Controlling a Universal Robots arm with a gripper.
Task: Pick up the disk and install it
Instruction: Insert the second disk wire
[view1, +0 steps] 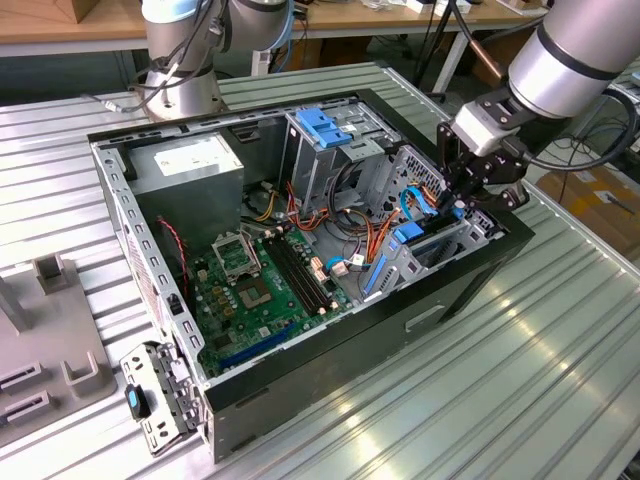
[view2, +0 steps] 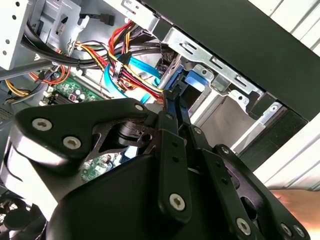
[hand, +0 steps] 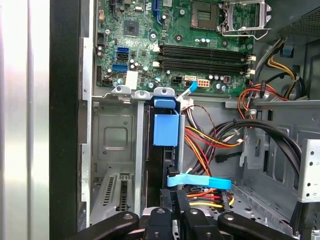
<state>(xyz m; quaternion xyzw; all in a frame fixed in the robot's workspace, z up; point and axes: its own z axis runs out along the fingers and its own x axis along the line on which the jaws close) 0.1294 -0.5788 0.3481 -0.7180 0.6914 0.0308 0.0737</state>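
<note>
A ribbed metal table (view1: 520, 360) carries the open computer case (view1: 300, 340), wooden benches behind. My gripper (view1: 463, 195) reaches into the case's drive bay, fingers (hand: 172, 207) nearly closed around the disk (hand: 166, 131), which stands edge-up in its slot beside the motherboard (hand: 175, 40).

One open computer case (view1: 470, 285), one motherboard (view1: 262, 290), one power-supply box (view1: 190, 165).

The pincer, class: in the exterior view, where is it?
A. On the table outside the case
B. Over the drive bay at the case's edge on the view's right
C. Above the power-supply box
B: the pincer reaches into the drive bay, far from the power-supply box.
</note>
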